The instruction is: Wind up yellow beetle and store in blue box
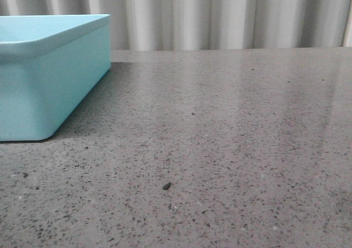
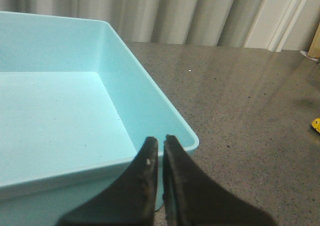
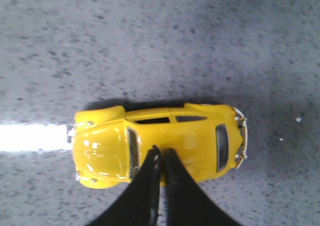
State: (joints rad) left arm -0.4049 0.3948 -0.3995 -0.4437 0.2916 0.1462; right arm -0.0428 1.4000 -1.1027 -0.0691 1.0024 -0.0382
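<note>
The yellow beetle [image 3: 197, 136] is a glossy toy car standing on its wheels on the speckled grey table, seen from above in the right wrist view. My right gripper [image 3: 162, 151] is shut, with its tips over the car's roof and nothing between them. The blue box [image 1: 49, 77] stands at the left of the front view, and neither gripper shows in that view. In the left wrist view the box [image 2: 150, 90] looks empty. My left gripper [image 2: 161, 140] is shut and empty over the box's near corner. A yellow speck [image 2: 316, 125] shows at that view's edge.
The grey speckled table [image 1: 220, 127] stretches to the right of the box. A pale pleated curtain [image 1: 220, 11] hangs behind the table's back edge. A small dark crumb [image 1: 166, 186] lies on the table. A bright light streak [image 3: 30, 137] crosses the table beside the car.
</note>
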